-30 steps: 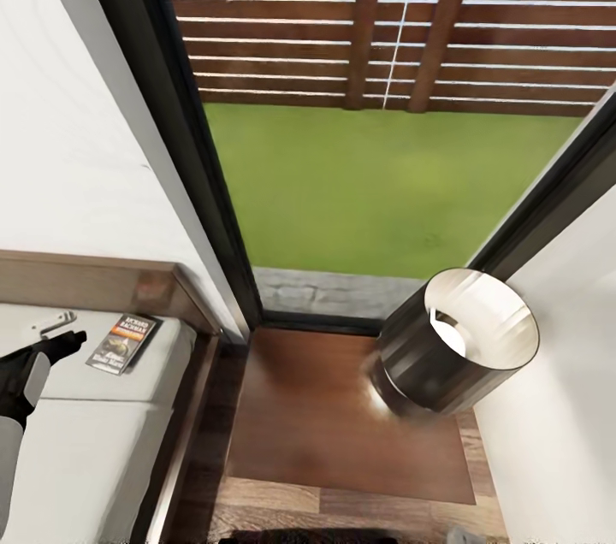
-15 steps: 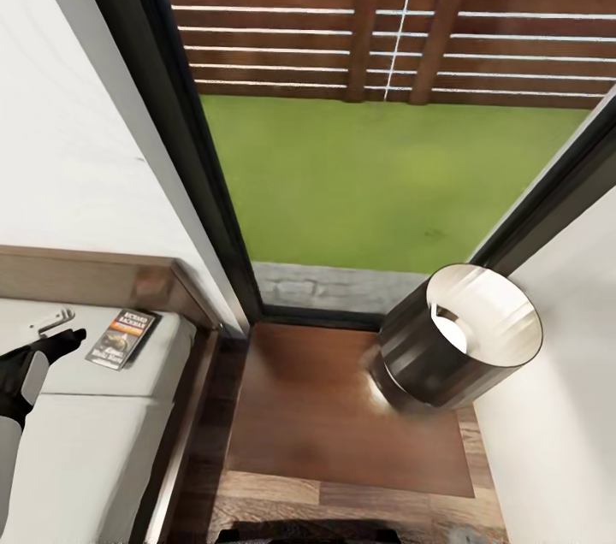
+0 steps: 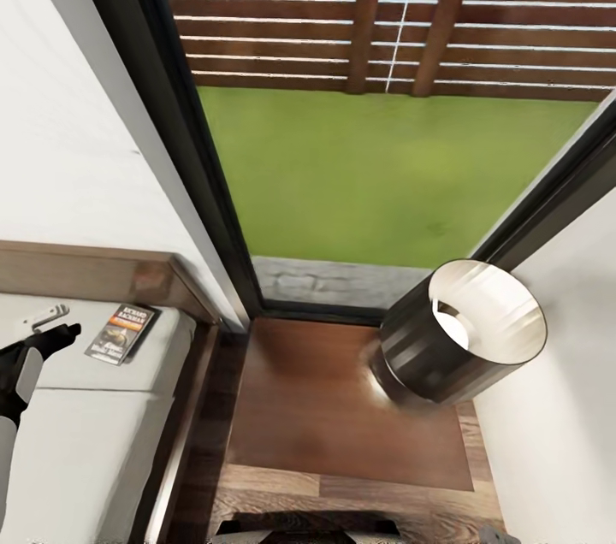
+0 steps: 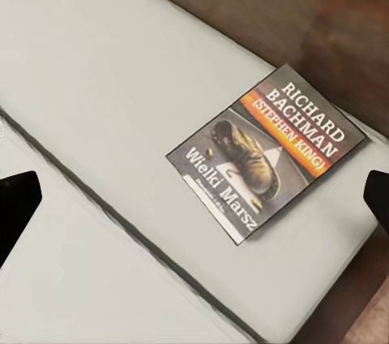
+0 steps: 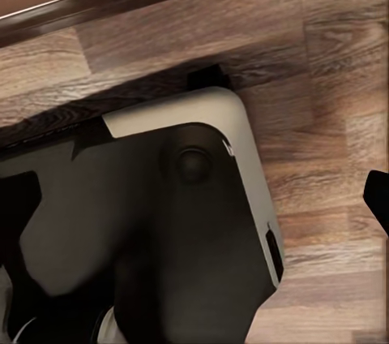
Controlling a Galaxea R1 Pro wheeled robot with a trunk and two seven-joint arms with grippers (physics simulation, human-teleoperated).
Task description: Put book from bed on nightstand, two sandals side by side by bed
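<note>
A: So, where was the left gripper (image 3: 53,322)?

B: Over the bed's (image 3: 85,441) pale mattress, near the headboard (image 3: 103,274), jaws spread wide with nothing between them. In the left wrist view its two dark fingertips (image 4: 16,206) sat at opposite edges of the picture, and the book (image 4: 267,161) lay flat on the mattress between and ahead of them, untouched.

A: What had changed?

B: Little. Over the last second the whole head view drifted a bit, so the camera moved; against the book, the gripper looked much as it had, just short of it and to its side. I judged the reach unfinished, with the grasp yet to come.

A: And the book's place?

B: Close to the mattress corner by the headboard, on the side toward the nightstand (image 3: 342,407). That glossy brown top stood just beside the bed, below the window (image 3: 385,168), with a dark lamp (image 3: 458,334) at its far side and bare room in front.

A: Any writing?

B: "RICHARD BACHMAN", "(STEPHEN KING)" on an orange band, and "Wielki Marsz" beside a boot picture.

A: The right gripper (image 5: 194,206)?

B: Its fingertips sat wide apart, holding nothing, above the robot's base (image 5: 162,230) and the plank floor (image 5: 340,76).
</note>
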